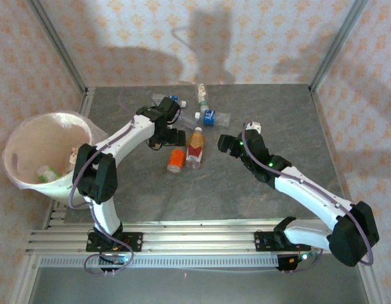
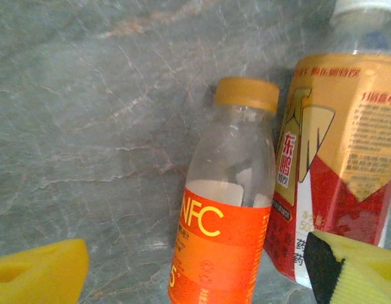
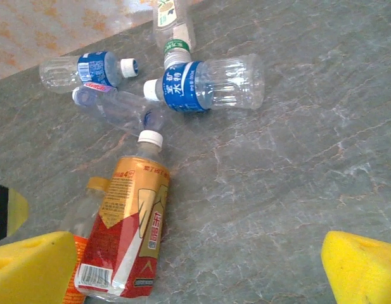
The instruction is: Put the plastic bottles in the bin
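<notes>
Several plastic bottles lie in a loose cluster on the grey table. In the left wrist view an orange-labelled bottle (image 2: 224, 221) with a yellow cap lies between the yellow pads of my left gripper (image 2: 195, 278). The jaws are open and neither pad touches it. A red-and-gold bottle (image 2: 338, 164) lies against its right side. My right gripper (image 3: 198, 272) is open over bare table, with the red-and-gold bottle (image 3: 128, 234) by its left finger. Beyond lie blue-labelled clear bottles (image 3: 208, 85) and a green-labelled one (image 3: 172, 28). The bin (image 1: 21, 180) stands at the far left.
A green-labelled bottle (image 1: 49, 172) lies inside the bin. Patterned walls and metal frame posts (image 1: 334, 44) close the table at the back and sides. An aluminium rail (image 1: 195, 237) runs along the near edge. Open table (image 1: 277, 114) lies right of the cluster.
</notes>
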`<state>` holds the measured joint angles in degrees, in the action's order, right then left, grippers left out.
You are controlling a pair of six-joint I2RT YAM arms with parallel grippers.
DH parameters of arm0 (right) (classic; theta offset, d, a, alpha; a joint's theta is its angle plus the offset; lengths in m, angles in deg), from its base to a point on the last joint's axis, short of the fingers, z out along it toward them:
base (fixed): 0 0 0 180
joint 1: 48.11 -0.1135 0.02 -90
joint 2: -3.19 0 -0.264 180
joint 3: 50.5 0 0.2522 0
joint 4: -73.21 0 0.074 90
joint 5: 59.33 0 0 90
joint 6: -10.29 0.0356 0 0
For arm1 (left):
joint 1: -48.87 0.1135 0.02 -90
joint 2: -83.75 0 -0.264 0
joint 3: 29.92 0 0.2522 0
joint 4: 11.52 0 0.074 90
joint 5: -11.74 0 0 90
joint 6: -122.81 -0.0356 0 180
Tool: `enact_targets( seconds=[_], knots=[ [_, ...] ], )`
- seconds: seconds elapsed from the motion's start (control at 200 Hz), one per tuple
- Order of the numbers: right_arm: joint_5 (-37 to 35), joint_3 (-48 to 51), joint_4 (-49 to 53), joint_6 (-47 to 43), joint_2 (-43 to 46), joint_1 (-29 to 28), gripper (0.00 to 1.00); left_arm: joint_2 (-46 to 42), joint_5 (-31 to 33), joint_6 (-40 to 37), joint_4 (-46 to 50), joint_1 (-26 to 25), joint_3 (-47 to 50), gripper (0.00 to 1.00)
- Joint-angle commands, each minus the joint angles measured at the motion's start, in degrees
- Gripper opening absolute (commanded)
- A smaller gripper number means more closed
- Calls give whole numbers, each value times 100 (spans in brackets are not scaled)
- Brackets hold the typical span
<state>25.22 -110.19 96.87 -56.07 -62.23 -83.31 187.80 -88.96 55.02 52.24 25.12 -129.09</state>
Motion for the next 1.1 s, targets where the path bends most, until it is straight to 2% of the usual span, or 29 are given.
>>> enact_targets(
  seconds=[0.0,0.42,0.555,0.671,0.836,0.981,1.096],
  knots=[
    [-281,52,57,71,66,34,99,56,-515,-381,-355,-62,295,89],
    [-228,-9,145,158,-23,35,99,1041,-286,-444,-607,-61,248,75],
    [-219,12,158,135,2,39,99,1280,-57,-464,-717,-64,361,73],
    [-228,24,170,130,37,32,99,1308,56,-364,-908,-66,542,64],
    [-255,62,161,102,30,32,99,656,336,-243,-1143,-63,829,48],
    [-184,57,78,-6,-15,40,99,-403,699,-245,-771,-66,616,41],
    [219,108,-285,-249,-85,34,99,-1433,1065,-220,-277,-71,113,40]
  ],
)
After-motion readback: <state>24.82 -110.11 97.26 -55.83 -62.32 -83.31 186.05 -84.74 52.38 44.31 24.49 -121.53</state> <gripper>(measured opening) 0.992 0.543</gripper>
